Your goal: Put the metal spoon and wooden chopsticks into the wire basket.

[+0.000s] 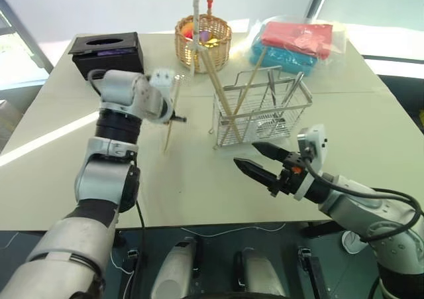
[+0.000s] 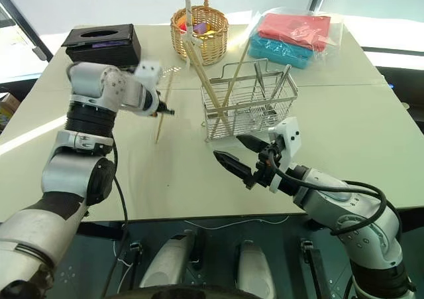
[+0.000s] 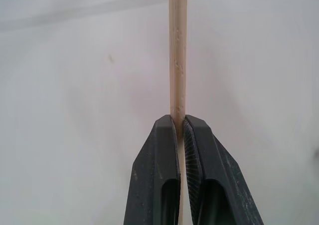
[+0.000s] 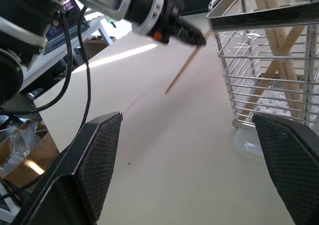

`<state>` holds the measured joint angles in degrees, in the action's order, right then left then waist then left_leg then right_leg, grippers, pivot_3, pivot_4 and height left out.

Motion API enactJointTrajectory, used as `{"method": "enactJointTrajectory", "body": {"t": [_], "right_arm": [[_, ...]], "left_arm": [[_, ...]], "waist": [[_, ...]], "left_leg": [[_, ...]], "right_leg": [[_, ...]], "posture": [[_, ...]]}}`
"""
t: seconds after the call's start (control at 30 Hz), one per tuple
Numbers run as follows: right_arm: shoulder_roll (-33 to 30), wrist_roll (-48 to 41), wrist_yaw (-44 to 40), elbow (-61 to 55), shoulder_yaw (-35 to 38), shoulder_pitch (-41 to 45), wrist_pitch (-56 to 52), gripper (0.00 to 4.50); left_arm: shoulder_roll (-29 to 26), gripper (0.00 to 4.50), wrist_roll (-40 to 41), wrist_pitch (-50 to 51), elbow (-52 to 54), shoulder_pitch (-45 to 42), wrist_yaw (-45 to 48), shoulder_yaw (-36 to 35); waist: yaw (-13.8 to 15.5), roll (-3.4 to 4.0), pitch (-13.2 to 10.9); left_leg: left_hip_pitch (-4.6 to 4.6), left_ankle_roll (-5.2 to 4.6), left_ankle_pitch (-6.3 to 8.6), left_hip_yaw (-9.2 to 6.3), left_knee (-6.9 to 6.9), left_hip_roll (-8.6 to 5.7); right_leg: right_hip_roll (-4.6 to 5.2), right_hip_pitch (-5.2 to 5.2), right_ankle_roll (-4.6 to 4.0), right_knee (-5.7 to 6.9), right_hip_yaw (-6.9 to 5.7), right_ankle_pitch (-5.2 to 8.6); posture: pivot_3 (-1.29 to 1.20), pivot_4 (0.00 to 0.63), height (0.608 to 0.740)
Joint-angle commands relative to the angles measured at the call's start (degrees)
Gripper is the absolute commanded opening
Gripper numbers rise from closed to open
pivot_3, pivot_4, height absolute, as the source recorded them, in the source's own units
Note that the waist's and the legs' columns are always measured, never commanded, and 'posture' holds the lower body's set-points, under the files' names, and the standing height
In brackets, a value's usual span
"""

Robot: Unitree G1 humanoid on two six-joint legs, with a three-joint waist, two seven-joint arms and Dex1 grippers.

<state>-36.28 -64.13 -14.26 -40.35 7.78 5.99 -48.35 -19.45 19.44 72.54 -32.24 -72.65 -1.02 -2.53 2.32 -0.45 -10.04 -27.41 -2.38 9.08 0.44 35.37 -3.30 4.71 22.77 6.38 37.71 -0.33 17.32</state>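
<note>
My left gripper (image 1: 179, 120) is shut on one of the wooden chopsticks (image 1: 171, 123), a light-tan stick held steeply, its lower end just above the table, left of the wire basket (image 1: 262, 110). The left wrist view has the fingers (image 3: 159, 155) clamped on that stick (image 3: 178, 50). Other wooden chopsticks (image 1: 222, 93) lean in the basket's left part. Slim metal utensils (image 1: 271, 90) stand in its right part; I cannot tell which is the metal spoon. My right gripper (image 1: 244, 152) hangs open and holds nothing, in front of the basket (image 4: 269, 70).
A round wicker basket (image 1: 203, 40) with coloured items stands behind the wire one. A black tissue box (image 1: 107, 52) sits at the back left. A bag of red and blue packs (image 1: 295, 44) lies at the back right. The table's front edge (image 1: 199, 225) is near.
</note>
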Motion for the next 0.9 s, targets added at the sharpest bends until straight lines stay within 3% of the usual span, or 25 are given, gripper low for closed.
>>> {"method": "enactJointTrajectory", "body": {"t": [0.03,0.23,0.4,0.53,0.67,0.9], "right_arm": [[-2.69,-1.78,-0.69,-0.90,4.39,0.98,0.30,4.35],[-10.11,-5.98,-1.82,-0.54,11.32,0.95,-1.18,4.35],[-15.91,-7.51,-4.57,1.52,15.24,0.17,-3.00,4.35],[-18.58,-7.56,-6.34,3.16,16.56,0.53,-3.83,4.35],[-20.48,-7.82,-7.26,4.02,17.12,1.41,-4.34,4.35],[-23.21,-5.56,-8.88,5.45,19.27,1.27,-5.00,4.35]], "left_arm": [[-4.09,0.06,-2.61,-11.70,1.77,-3.68,4.82,-1.28],[-7.98,0.06,-3.54,-35.28,0.11,-6.54,15.95,-3.84],[-2.72,0.06,7.34,-47.15,5.11,-6.09,29.35,-11.81],[3.18,0.06,15.23,-48.79,10.36,-4.24,36.03,-14.18],[9.66,0.06,22.07,-44.09,18.27,1.59,40.42,-11.60],[12.57,0.06,21.50,-41.49,22.95,9.57,41.91,-5.90]], "waist": [[-0.11,0.01,0.00],[0.07,0.02,0.01],[0.09,-0.03,0.02],[-0.15,-0.03,0.02],[-0.23,0.01,0.04],[-0.19,0.01,0.04]], "left_leg": [[0.00,0.00,0.00,0.01,-0.01,0.00],[0.04,0.02,-0.01,0.07,-0.09,0.01],[0.01,-0.04,0.02,0.10,-0.04,0.01],[0.02,-0.23,-0.04,0.14,0.01,0.01],[0.08,-0.29,-0.06,0.15,0.09,0.02],[0.04,-0.51,0.05,0.15,0.59,0.06]], "right_leg": [[0.00,0.00,0.00,0.00,0.00,0.00],[0.03,0.00,-0.01,-0.01,0.01,0.00],[0.11,-0.11,-0.01,-0.21,0.00,-0.01],[0.12,-0.15,0.00,-0.22,0.00,-0.02],[0.09,-0.24,0.01,-0.20,0.00,-0.02],[0.01,-0.31,0.01,0.05,0.00,-0.01]], "posture": [[0.00,0.150,0.740],[0.00,0.150,0.740],[0.00,0.150,0.740],[0.00,0.150,0.740],[0.00,0.150,0.740],[0.00,0.150,0.740]]}}
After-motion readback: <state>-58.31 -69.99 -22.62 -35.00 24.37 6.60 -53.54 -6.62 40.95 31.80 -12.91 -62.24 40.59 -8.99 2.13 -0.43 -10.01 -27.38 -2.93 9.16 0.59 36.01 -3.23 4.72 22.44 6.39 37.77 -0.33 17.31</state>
